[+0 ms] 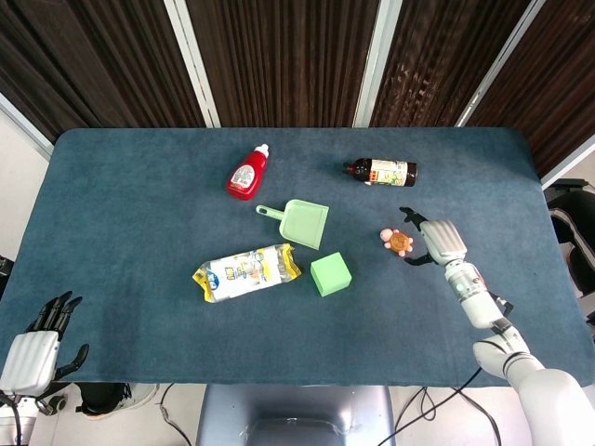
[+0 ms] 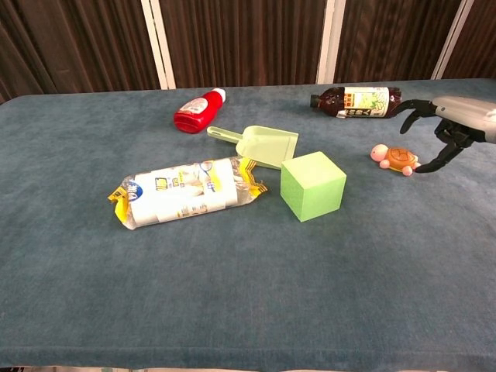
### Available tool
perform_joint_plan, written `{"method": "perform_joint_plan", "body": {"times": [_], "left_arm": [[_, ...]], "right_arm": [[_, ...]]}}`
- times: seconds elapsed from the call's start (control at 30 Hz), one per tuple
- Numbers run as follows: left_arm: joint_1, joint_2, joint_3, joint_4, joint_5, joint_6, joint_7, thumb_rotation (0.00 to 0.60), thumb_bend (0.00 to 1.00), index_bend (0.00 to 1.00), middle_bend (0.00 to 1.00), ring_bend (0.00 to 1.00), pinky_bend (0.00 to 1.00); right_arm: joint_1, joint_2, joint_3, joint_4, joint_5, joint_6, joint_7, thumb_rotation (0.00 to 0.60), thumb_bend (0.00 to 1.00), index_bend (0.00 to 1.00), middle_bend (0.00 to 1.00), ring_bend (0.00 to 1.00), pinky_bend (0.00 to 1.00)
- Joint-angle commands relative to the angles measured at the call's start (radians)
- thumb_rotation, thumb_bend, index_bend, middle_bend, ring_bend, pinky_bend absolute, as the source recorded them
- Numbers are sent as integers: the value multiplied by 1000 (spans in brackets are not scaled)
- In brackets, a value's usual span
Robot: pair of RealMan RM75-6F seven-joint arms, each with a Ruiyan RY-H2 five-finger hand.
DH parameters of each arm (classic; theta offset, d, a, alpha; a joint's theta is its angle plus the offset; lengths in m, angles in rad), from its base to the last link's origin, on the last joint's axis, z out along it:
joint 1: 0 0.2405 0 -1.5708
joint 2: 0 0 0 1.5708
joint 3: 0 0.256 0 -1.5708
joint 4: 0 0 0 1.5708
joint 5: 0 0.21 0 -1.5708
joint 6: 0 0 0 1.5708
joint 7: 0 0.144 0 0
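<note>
A small orange and pink toy turtle [image 1: 397, 242] [image 2: 395, 159] lies on the blue table [image 1: 139, 223] at the right. My right hand [image 1: 435, 240] [image 2: 453, 124] hovers just right of it, fingers spread apart, holding nothing; a fingertip reaches close to the turtle's side. My left hand [image 1: 35, 344] hangs off the table's near left corner, fingers apart and empty; the chest view does not show it.
A green cube [image 1: 330, 274] [image 2: 312, 185] sits mid-table, with a green scoop [image 1: 299, 221], a clear snack bag [image 1: 246, 271] to its left, a red ketchup bottle [image 1: 247, 173] and a dark sauce bottle [image 1: 383, 171] lying further back.
</note>
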Motion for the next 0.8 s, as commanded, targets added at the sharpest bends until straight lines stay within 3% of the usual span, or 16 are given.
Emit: {"method": "perform_joint_plan", "body": {"times": [0.03,0.53,0.6,0.73,0.8], "left_arm": [[1,1,0,-1,-3,0,-2,600,346,111,47,68,327],[6,6,-3,8,-10,1,-28,600,346,111,47,69,327],[5,6,-3,7,-10,-1,-27,600,346,111,47,68,327],[5,7,-3,6,-6,2,-25,600,347,111,46,68,328],[6,7,-3,4,-6,4,-25,600,347,111,47,69,328]], "right_arm": [[9,-19,5,16,4,-3,-19,600,186,317,366,941,936],[37,-82,10,78,22,-77,-67,600,193,462,377,955,942],[36,-89,9,86,19,-68,-65,600,289,538,428,969,952],[34,-104,10,109,19,-59,-71,600,646,701,563,991,974],[33,-111,12,121,22,-56,-71,600,770,750,600,997,981]]}}
